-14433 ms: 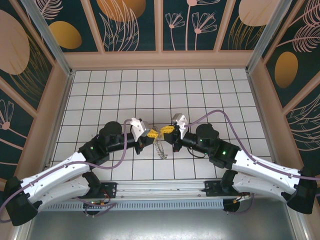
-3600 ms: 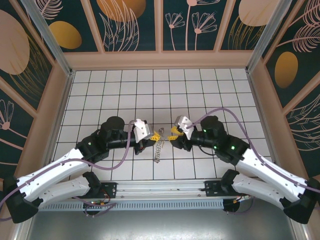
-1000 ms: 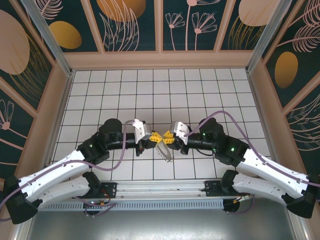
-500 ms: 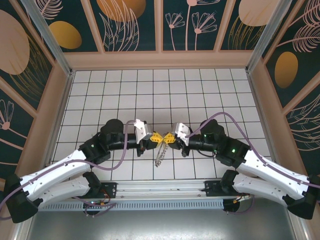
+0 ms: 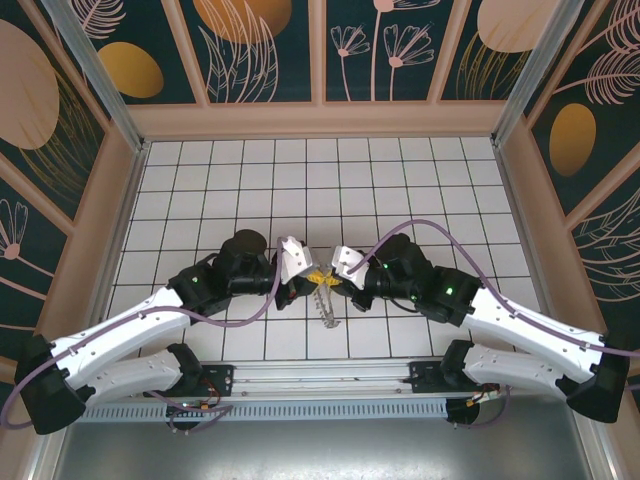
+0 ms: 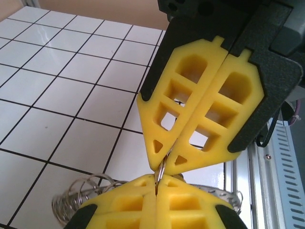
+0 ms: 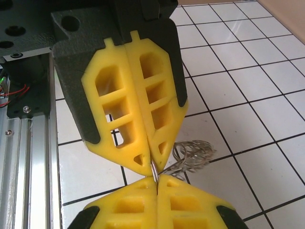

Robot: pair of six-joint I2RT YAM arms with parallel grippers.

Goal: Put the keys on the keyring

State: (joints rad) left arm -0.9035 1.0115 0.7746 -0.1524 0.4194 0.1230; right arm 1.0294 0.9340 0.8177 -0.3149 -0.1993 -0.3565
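My left gripper (image 5: 309, 277) and right gripper (image 5: 335, 279) meet tip to tip above the tiled floor. Both are shut on the same thin metal loop of the keyring (image 6: 162, 168), which shows as a sliver between the yellow tips (image 7: 154, 172). The rest of the keyring (image 5: 327, 304) hangs below them, edge-on, with its silvery coils (image 7: 191, 157) dangling over the tiles. In the left wrist view my left gripper (image 6: 156, 180) is at the bottom and the right gripper (image 6: 167, 160) presses in from above. The keys cannot be made out.
A white tiled floor (image 5: 300, 180) stretches behind the grippers, walled by wooden panels (image 5: 320, 118). A metal rail (image 5: 320, 385) runs along the near edge by the arm bases. Purple cables (image 5: 420, 228) loop over both arms.
Both wrists have drawn closer together and turned, so the tips now press point to point. The hanging keyring has swung from lower left to lower right.
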